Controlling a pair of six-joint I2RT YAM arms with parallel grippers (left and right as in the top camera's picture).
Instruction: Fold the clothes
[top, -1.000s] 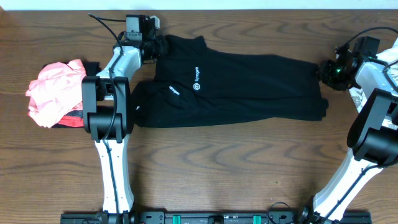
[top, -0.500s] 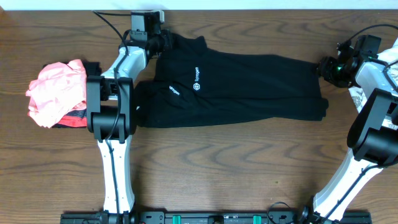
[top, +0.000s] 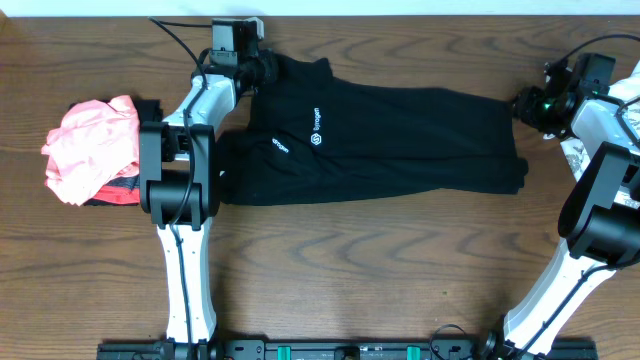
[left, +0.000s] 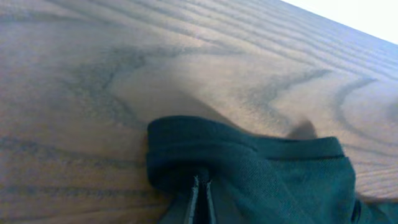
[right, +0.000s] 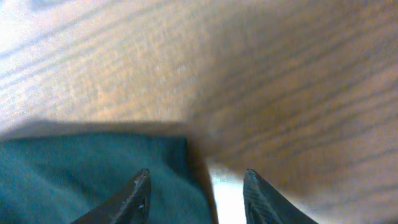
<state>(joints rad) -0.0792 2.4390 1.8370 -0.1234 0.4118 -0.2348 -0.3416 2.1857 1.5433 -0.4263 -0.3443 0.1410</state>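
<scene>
- The black garment (top: 400, 140) is plain black in the overhead view. In both wrist views it reads as a dark teal-green.
- It carries two small white logo prints (top: 316, 128).
- The coral-pink garment (top: 85, 145) is one flat colour, with a strip of red and black fabric (top: 112, 193) at its edge.
- The table (top: 380, 270) is dark brown wood with wavy, looping grain. It looks a paler tan in the wrist views.
- The left arm (top: 185, 270) and right arm (top: 598, 120) have white links and black joints.
- A small green light (top: 545, 110) glows on the right arm.
- The white fabric (top: 572, 155) has a faint pattern, too small to read.
</scene>
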